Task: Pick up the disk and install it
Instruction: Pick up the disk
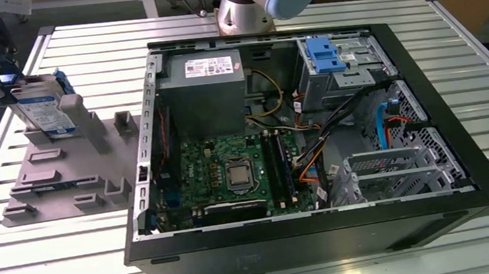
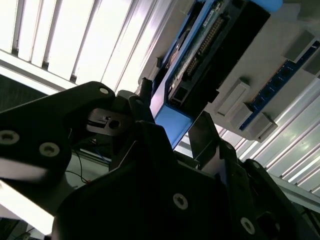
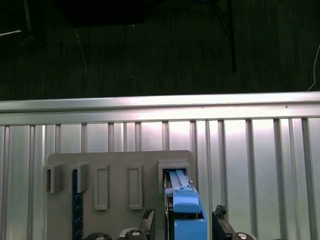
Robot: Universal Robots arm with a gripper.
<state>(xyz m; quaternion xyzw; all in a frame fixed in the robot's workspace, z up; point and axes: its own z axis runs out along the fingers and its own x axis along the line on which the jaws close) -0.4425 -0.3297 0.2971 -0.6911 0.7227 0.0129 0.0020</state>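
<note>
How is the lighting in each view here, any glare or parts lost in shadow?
Exterior view: even light, the computer case readable inside, soft sheen on the slatted table. Second wrist view: slats glare white; the gripper is a backlit dark mass, the disk shadowed. First wrist view: slats bright, disk well lit, floor beyond the table nearly black.
</note>
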